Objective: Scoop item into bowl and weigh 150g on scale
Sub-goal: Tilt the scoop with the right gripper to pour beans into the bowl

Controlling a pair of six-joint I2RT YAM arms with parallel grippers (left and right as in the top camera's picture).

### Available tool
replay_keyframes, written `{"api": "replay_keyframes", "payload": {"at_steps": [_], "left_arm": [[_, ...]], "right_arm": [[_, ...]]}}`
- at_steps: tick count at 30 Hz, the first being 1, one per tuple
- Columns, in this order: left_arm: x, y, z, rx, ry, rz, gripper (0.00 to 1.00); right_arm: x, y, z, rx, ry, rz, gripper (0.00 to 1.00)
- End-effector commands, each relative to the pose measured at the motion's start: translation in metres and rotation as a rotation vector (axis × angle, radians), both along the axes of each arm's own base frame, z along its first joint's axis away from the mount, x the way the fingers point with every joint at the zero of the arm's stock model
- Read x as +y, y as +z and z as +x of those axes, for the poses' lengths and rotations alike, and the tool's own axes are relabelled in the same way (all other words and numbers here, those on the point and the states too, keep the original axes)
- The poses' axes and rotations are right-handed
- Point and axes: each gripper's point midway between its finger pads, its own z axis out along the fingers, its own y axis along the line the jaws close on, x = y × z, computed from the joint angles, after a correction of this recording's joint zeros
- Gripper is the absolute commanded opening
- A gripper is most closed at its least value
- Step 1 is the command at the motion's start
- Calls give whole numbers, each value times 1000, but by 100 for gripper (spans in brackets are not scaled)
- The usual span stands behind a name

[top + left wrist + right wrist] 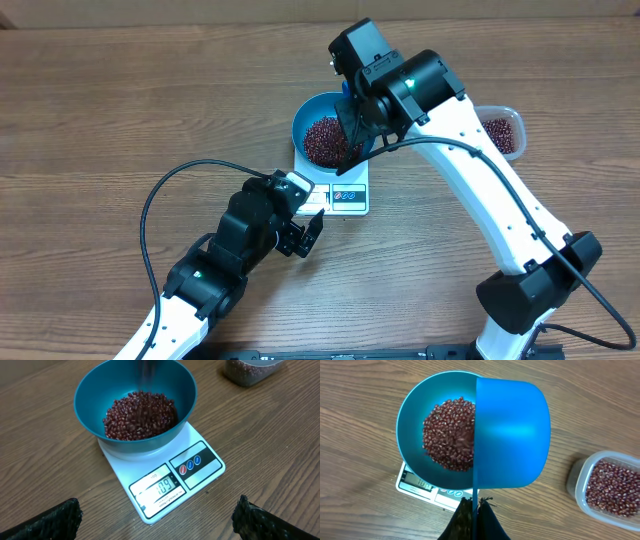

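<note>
- My right fingers (462,522) are together, clamped on the thin handle of the blue scoop (512,435). The scoop hangs tipped over the right half of the bowl (410,435).
- My left fingers (50,521) stand wide apart and hold nothing, well above the bench (280,435) just in front of the scale (202,442).
- The beans (140,415) lie as a heap in the bottom of the bowl, and the bowl sits on the scale. More of them fill the clear tub (573,487), well apart to my right.
- I judge the beans small, hard and glossy. They will roll and bounce, so I move them only with the scoop and let them trickle, not dump.
- The scoop looks like light, stiff plastic. Its slim handle could twist in my grip, so I would hold it firmly and tilt slowly.
- The bowl is smooth and rests loose on the scale, so any nudge would spoil the reading. If I must touch it, I take it by the rim.
- The display (162,489) seems to read 109, though the digits are small and slanted.
- The scoop shows me only its back, so I cannot tell what is left inside.
- A blurred streak above the heap may be falling beans.
- Overhead, my right arm hides the scoop and part of the bowl.
</note>
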Motion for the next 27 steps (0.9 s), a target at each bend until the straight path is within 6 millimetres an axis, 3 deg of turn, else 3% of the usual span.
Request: {"api": "replay_keyframes", "payload": {"at_steps": [1,10,27], "left_arm": [[3,-1,2,-6,9,15,100],[3,-1,2,-6,9,15,100],[3,-1,2,-6,9,15,100]], "right_arm": [[-2,28,3,-97,-36,3,4],[8,33,0,-151,-23,-38,4],[6,38,3,-198,-61,-69,4]]}}
